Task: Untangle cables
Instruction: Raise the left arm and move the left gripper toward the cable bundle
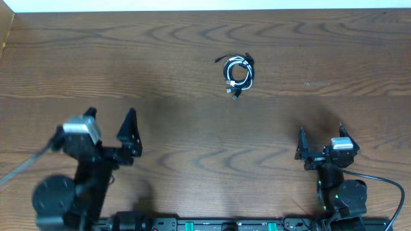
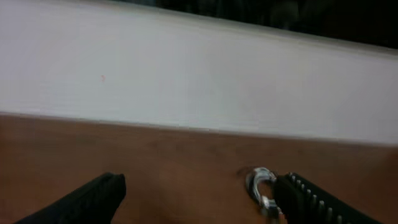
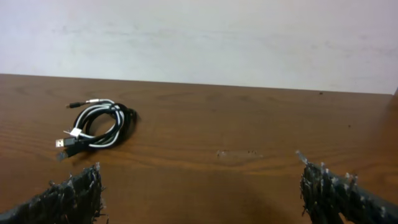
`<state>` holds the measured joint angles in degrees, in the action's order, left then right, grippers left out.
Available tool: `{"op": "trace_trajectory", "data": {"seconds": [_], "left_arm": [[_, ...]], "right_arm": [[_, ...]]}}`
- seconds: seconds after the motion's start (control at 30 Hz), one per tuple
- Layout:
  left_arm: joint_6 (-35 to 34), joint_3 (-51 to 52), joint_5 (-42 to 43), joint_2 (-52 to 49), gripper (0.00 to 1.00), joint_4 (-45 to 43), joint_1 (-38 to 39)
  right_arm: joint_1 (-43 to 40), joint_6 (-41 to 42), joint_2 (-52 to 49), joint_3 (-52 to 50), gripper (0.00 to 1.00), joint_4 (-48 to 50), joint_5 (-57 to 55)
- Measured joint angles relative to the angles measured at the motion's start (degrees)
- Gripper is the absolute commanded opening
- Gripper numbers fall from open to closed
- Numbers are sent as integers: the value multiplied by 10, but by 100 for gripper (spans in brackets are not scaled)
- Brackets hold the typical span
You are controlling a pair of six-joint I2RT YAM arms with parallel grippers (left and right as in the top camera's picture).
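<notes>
The black and white cables point(image 1: 238, 72) lie coiled together in one small bundle on the wooden table, far centre. The bundle also shows in the right wrist view point(image 3: 99, 126) at the left, and blurred in the left wrist view point(image 2: 263, 188) beside the right finger. My left gripper point(image 1: 110, 117) is open and empty, at the near left, well short of the bundle. My right gripper point(image 1: 320, 133) is open and empty at the near right, apart from the cables.
The wooden table point(image 1: 192, 128) ends at a white wall point(image 3: 199, 37) along its far edge. Thick black robot wires point(image 1: 379, 179) run off near the right arm base.
</notes>
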<state>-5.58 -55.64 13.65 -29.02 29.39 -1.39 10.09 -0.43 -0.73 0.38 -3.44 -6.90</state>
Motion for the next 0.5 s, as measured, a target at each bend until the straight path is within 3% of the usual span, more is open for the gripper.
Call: {"op": "trace_trajectory", "data": {"seconds": [0.3,0.5], "left_arm": [[5,-245,52,-253,82,258,0],[10,-288,58,-396,82,329,0]], "right_arm": [[0,0,0,0,99,0,0],[0,0,0,0,99,0,0]]}}
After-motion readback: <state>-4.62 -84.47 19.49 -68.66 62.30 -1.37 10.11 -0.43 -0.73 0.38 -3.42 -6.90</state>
